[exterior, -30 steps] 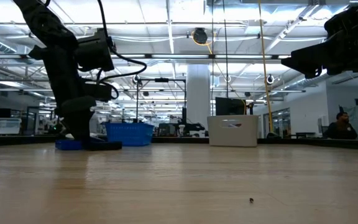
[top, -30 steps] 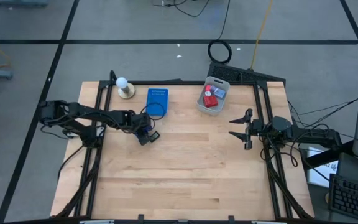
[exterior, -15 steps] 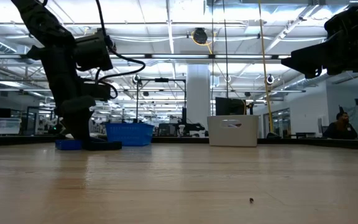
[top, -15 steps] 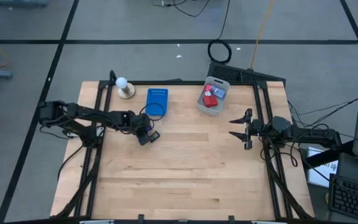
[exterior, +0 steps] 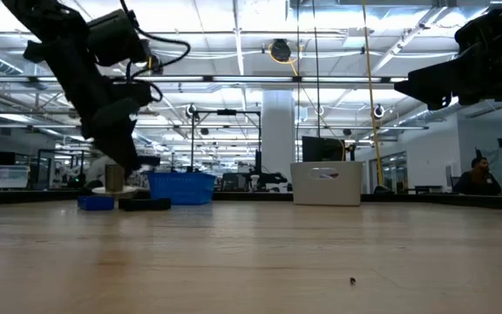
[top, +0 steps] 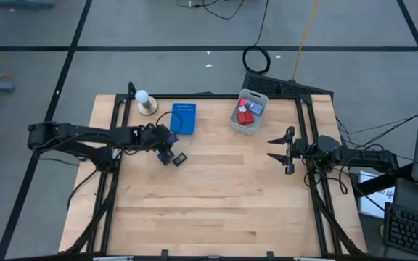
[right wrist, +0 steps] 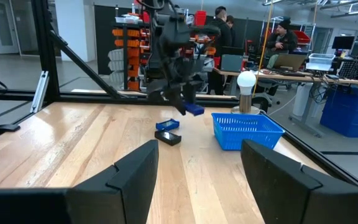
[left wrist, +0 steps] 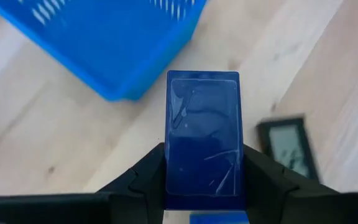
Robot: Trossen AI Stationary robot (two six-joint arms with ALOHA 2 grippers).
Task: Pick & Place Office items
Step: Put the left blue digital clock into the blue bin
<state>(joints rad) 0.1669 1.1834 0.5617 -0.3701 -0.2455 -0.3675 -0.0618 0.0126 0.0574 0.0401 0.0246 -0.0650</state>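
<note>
I saw one dark-blue rectangle (left wrist: 202,140), glossy and flat-faced, clamped between the fingers of my left pincer (left wrist: 202,186) and lifted off the worktop (top: 216,196), just beside the blue basket (top: 183,118). Two more small rectangles lay on the wood below: a dark grey-faced one (top: 181,158) and a blue one (right wrist: 167,125) touching or just beside it. The remaining office items, red blocks (top: 245,116) with pale bits, sat heaped in the grey bin (top: 236,125) at the far edge.
</note>
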